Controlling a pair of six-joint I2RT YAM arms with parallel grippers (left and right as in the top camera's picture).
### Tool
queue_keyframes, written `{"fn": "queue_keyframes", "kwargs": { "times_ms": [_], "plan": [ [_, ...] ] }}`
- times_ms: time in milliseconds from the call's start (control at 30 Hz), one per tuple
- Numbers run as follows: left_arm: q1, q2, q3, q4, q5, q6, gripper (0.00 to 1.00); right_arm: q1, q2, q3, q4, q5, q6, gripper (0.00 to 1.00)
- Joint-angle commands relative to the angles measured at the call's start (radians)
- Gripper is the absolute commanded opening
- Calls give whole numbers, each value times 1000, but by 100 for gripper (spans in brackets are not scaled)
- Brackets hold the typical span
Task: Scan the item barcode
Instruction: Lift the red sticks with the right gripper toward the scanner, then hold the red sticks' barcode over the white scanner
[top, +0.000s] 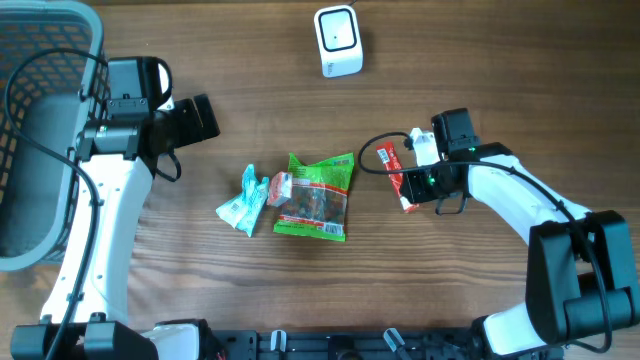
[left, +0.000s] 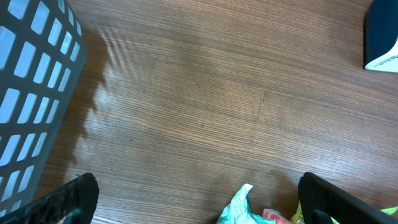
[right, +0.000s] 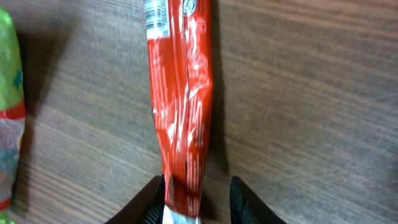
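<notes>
The red packet (right: 183, 106) lies flat on the desk (top: 500, 80), its end between the right pincer's (right: 196, 202) fingers (right: 152, 199). They stand apart: one touches the wrapper, the other sits just clear. Past that pincer, toward the other arm, lie a green snack bag (top: 315, 197) and a teal packet (top: 243, 200). The white scanner (top: 338, 40) stands well apart. The left pincer (left: 196, 193) gapes wide near the basket (top: 40, 130).
</notes>
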Motion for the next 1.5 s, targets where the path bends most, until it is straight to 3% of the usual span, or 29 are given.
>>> {"fn": "queue_keyframes", "kwargs": {
  "times_ms": [0,567,700,800,1000,1133,1300,1467],
  "plan": [
    [3,-7,18,3,-6,13,100,2,14,-4,6,10,34,33],
    [3,-7,18,3,-6,13,100,2,15,-41,-4,10,53,22],
    [3,-7,18,3,-6,13,100,2,15,-99,55,10,56,15],
    [3,-7,18,3,-6,13,100,2,14,-103,72,10,53,4],
    [3,-7,18,3,-6,13,100,2,-38,24,-27,36,56,4],
    [3,-7,18,3,-6,13,100,7,-133,107,-90,153,56,4],
    [3,-7,18,3,-6,13,100,7,-220,117,-12,140,135,4],
    [3,-7,18,3,-6,13,100,9,-232,128,33,136,101,4]
  ]
}}
